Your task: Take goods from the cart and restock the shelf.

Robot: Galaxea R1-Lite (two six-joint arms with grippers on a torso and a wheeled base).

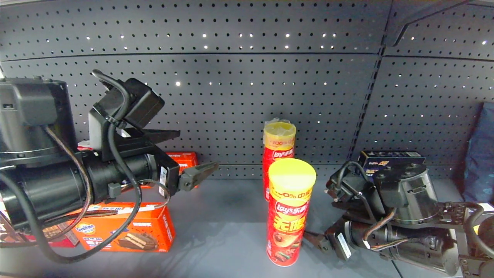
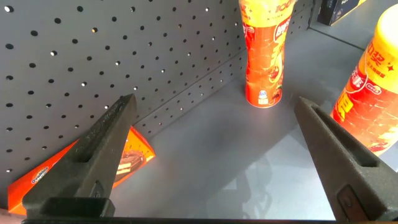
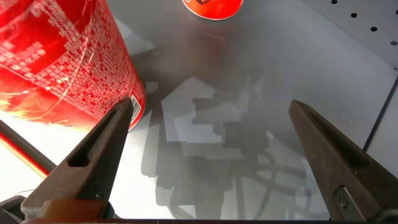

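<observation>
Two red chip cans with yellow lids stand upright on the grey shelf (image 1: 224, 216). The front can (image 1: 291, 212) is near the shelf's edge and the back can (image 1: 278, 150) is close to the pegboard. My left gripper (image 1: 198, 148) hangs open to the left of the cans, holding nothing; its wrist view shows the back can (image 2: 266, 53) and the front can (image 2: 373, 81) beyond the open gripper (image 2: 214, 102). My right gripper (image 1: 316, 239) lies low, just right of the front can. It is open and empty (image 3: 210, 107), with the front can (image 3: 62, 62) beside one finger.
An orange biscuit box (image 1: 131, 229) lies at the front left under my left arm, and another orange box (image 1: 183, 160) sits behind it by the pegboard (image 1: 247, 96). A dark box (image 1: 389, 158) is at the back right and a blue bag (image 1: 480, 154) at the right edge.
</observation>
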